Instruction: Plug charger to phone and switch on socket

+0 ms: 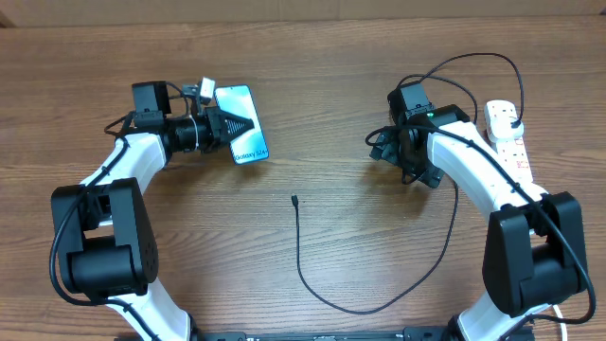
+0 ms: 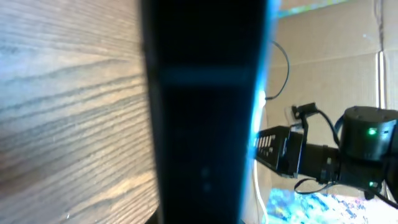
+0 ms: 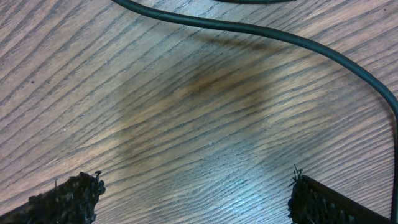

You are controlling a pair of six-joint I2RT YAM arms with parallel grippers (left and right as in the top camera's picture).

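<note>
The phone (image 1: 243, 114) is held up above the table at the upper left, light blue screen up. My left gripper (image 1: 230, 126) is shut on its left edge; in the left wrist view the phone (image 2: 205, 112) fills the middle as a dark band. The charger cable (image 1: 305, 270) runs from its small connector tip (image 1: 294, 199) at mid-table in a loop to the right and up to its black plug (image 1: 512, 119) in the white socket strip (image 1: 508, 150) at the far right. My right gripper (image 1: 381, 149) is open and empty just above the wood (image 3: 199, 193), with the cable (image 3: 292, 40) beyond it.
A cardboard wall (image 1: 312, 8) runs along the table's far edge. A small white piece (image 1: 204, 92) sits by my left wrist. My right arm (image 2: 323, 155) shows in the left wrist view.
</note>
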